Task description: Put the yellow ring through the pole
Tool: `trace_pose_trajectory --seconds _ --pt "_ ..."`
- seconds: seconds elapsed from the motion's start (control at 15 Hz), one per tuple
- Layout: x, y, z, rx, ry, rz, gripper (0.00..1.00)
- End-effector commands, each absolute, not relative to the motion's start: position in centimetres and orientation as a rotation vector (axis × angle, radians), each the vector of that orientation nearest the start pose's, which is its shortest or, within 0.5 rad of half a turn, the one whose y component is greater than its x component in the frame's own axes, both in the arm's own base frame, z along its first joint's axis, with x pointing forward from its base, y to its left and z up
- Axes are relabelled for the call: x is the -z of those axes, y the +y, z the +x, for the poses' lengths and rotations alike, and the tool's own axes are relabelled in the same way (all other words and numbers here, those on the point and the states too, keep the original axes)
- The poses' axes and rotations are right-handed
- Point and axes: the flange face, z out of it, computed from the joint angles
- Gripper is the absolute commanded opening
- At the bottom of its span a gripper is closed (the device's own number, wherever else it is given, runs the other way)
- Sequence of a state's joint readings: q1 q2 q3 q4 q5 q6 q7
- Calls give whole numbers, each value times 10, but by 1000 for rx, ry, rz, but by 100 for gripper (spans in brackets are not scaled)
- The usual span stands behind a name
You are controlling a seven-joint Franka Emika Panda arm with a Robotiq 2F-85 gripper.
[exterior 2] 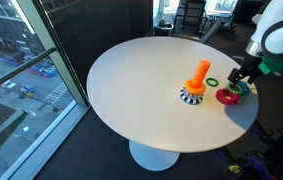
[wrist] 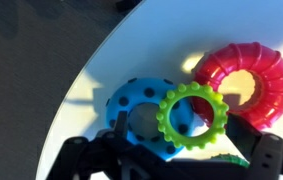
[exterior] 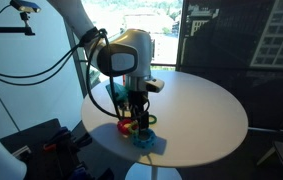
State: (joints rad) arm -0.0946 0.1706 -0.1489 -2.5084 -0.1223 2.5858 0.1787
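Note:
In the wrist view the yellow ring, toothed and yellow-green in this light, lies overlapping a blue ring with dark dots. A red ribbed ring lies just beyond them. My gripper is open, its dark fingers spread wide on either side below the yellow ring, and holds nothing. The orange pole stands upright on its black-and-white round base near the table's middle, apart from my gripper, which hovers over the blue and yellow rings.
A thin green ring lies beside the pole. The round white table has its edge close to the rings. The blue ring sits near the table's front edge. A dark green toothed piece shows by the fingers.

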Motion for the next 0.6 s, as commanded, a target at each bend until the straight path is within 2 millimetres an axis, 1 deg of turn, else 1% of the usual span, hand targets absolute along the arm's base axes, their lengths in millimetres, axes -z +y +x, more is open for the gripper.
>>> trace_pose_trajectory --seconds 0.0,0.53 --pt "-209 -102 446 -123 523 -3172 100" --pt "-201 -95 448 -130 508 -3176 100"
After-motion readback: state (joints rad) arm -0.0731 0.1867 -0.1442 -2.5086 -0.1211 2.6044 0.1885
